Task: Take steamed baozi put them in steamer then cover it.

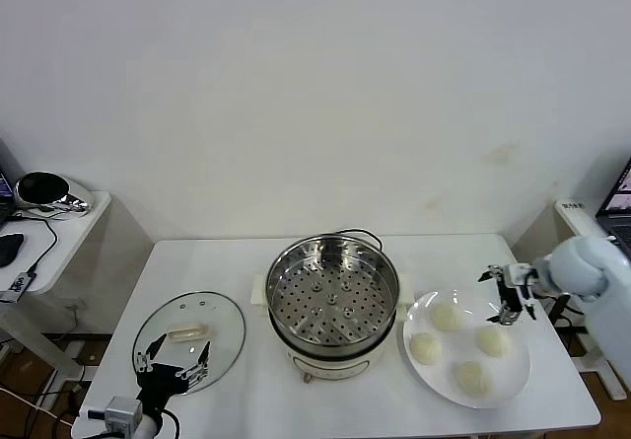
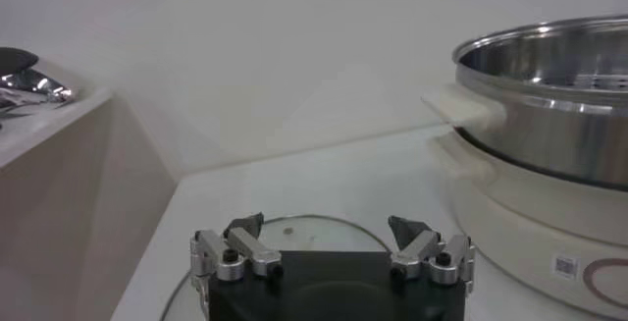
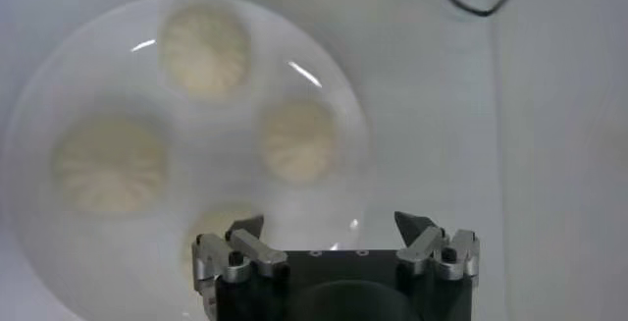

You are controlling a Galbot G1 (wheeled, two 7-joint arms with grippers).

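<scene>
Left gripper (image 1: 174, 370): well above the table's near left corner, over the near rim of the cover; jaws spread wide, holding nothing. Its fingertips (image 2: 243, 225) do not touch the glass.
Cover (image 1: 189, 340): lies flat on the table (image 1: 246, 400), left of the steamer and apart from it, bar handle up.
Plate (image 1: 513, 385): white, on the right part of the table, just beside the steamer.
Baozi: four on the plate, none touching another. One lies nearest the robot (image 1: 472, 377), one toward the steamer (image 1: 425, 348), one toward the plate's right side (image 1: 493, 340), one farthest back (image 1: 447, 317).
Right gripper (image 1: 511, 294): above the plate's far right rim, near the right-side and far baozi; jaws wide apart, holding nothing and touching no bun.
Steamer (image 1: 333, 301): mid-table, between cover and plate; uncovered, its perforated tray bare, side handle (image 2: 463, 107) facing the cover.
Side stand (image 1: 69, 212): off to the far left, with a shiny dark object on top.
</scene>
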